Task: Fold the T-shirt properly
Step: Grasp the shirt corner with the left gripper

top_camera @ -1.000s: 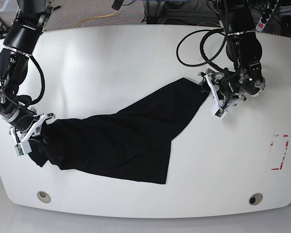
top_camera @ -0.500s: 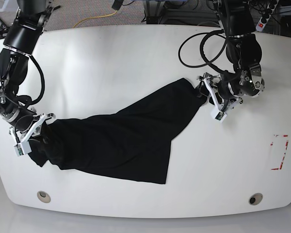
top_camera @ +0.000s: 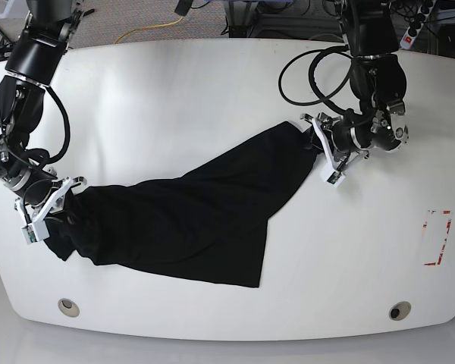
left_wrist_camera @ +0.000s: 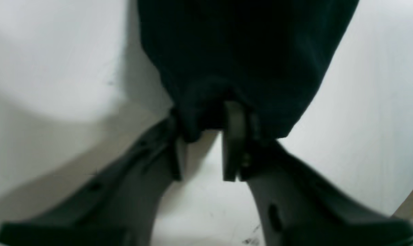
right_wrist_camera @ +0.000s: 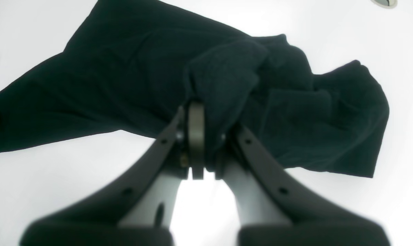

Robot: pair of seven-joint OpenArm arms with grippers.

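Both claws grasp the T-shirt (top_camera: 189, 220): right gripper (right_wrist_camera: 206, 143) clenched on bunched cloth, left gripper (left_wrist_camera: 206, 136) pinching a corner. The fabric looks soft and limp; flat hems should hold better.

T-shirt (top_camera: 197, 208) spread diagonally across table (top_camera: 174, 91); right gripper (top_camera: 47, 212) at one end, left gripper (top_camera: 323, 148) at the opposite corner.

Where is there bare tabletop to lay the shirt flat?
Bare table spans the far side between both arms, and the near right from the T-shirt hem to the red-marked patch. Crowded: the left end effector and right end effector at the shirt's ends.
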